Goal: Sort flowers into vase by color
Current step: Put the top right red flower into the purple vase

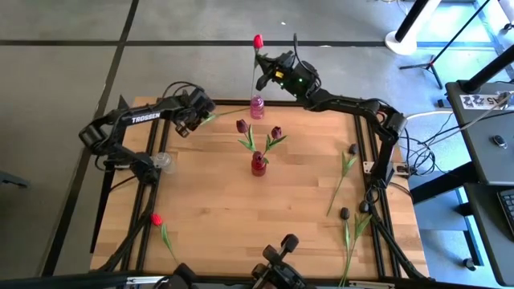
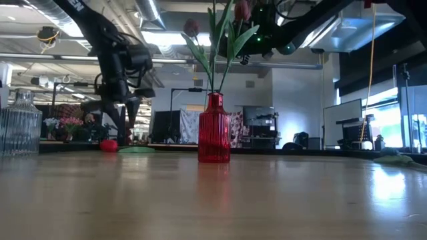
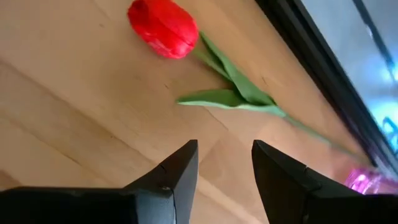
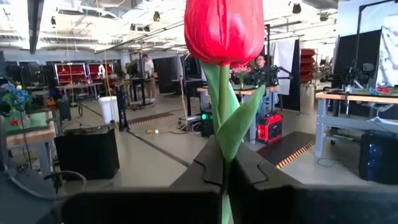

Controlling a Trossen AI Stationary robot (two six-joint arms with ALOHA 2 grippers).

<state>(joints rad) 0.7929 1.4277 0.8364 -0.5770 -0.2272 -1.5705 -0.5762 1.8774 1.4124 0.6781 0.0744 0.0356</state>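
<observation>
Red tulip [image 4: 224, 28] is clamped upright by its stem in my right end effector [image 4: 222, 165], above the pink vase [image 1: 257, 106]; next, lower it in. My left end effector [image 3: 224, 165] hovers open over another red tulip [image 3: 163, 28] lying on the surface [image 3: 56, 118].

- Held red tulip [image 4: 224, 28]: head cut by frame top in right wrist view; stem hidden between right end effector [image 4: 222, 168] fingers.
- Lying red tulip [image 3: 165, 28]: stem end blurred in left wrist view.
- Pink vase [image 3: 367, 180]: only a blurred sliver at frame edge.
- Red vase [image 2: 214, 129] tulips: tops cropped in low view.
- Clear vase [image 2: 20, 123]: cut by left edge.
</observation>
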